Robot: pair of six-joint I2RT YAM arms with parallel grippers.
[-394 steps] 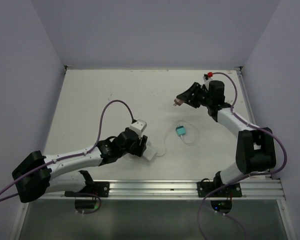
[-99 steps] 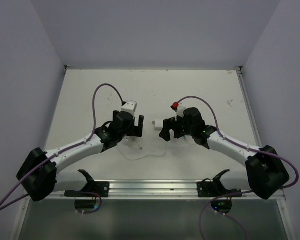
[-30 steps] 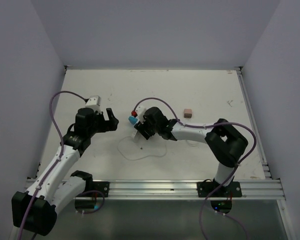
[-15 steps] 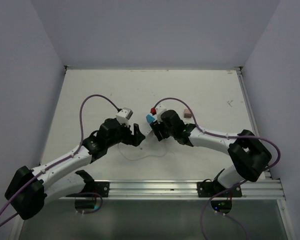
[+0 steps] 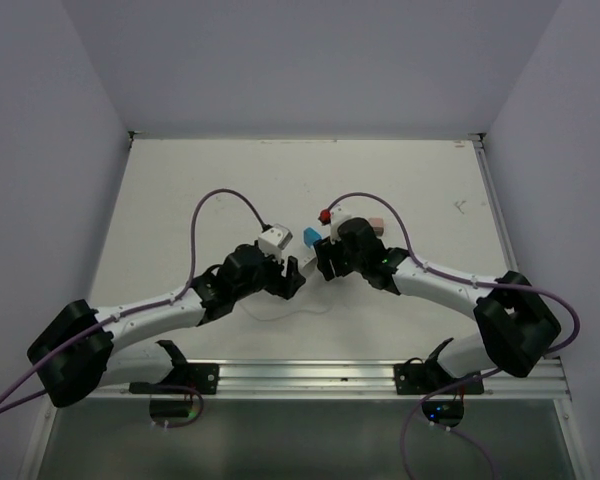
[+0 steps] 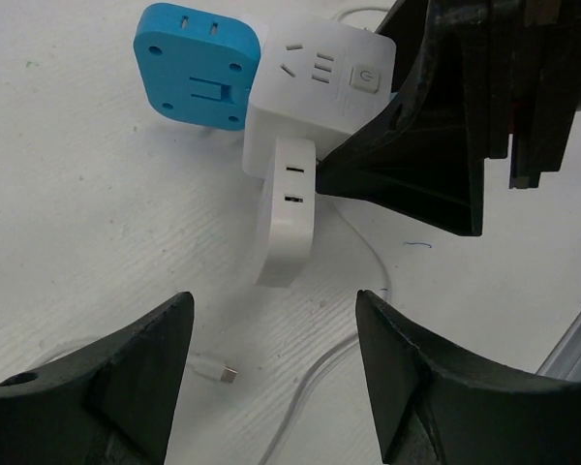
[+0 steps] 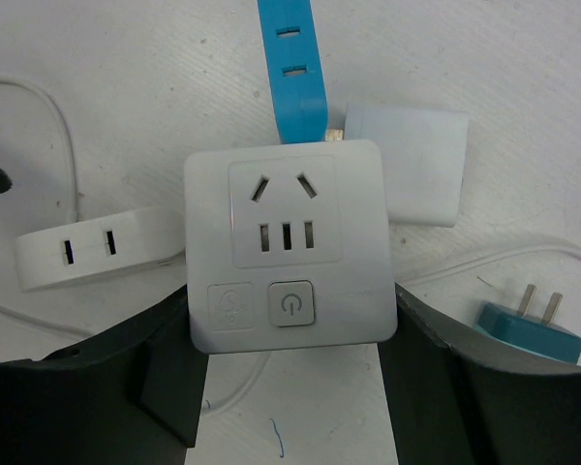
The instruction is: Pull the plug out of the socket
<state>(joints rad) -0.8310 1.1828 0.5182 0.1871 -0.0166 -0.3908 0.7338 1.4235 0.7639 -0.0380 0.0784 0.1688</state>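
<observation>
My right gripper (image 7: 290, 334) is shut on a white socket cube (image 7: 286, 242), one finger on each side. A blue plug adapter (image 7: 292, 68) sticks out of its far side, a flat white plug (image 7: 97, 247) out of its left side, and a white adapter (image 7: 421, 160) sits at its right. In the left wrist view, the cube (image 6: 324, 82), blue adapter (image 6: 198, 68) and flat white plug (image 6: 289, 208) lie just ahead of my open, empty left gripper (image 6: 271, 387). In the top view, the left gripper (image 5: 290, 278) faces the right gripper (image 5: 322, 258) at the table's middle.
A teal two-prong plug (image 7: 528, 329) lies loose on the table right of the cube. A thin white cable (image 6: 310, 373) with a USB end (image 6: 228, 373) runs under my left gripper. A small pink block (image 5: 376, 224) sits behind the right arm.
The right gripper has carried the socket cube slightly right. The left gripper has moved right and closer, and now sits just before the flat white plug.
</observation>
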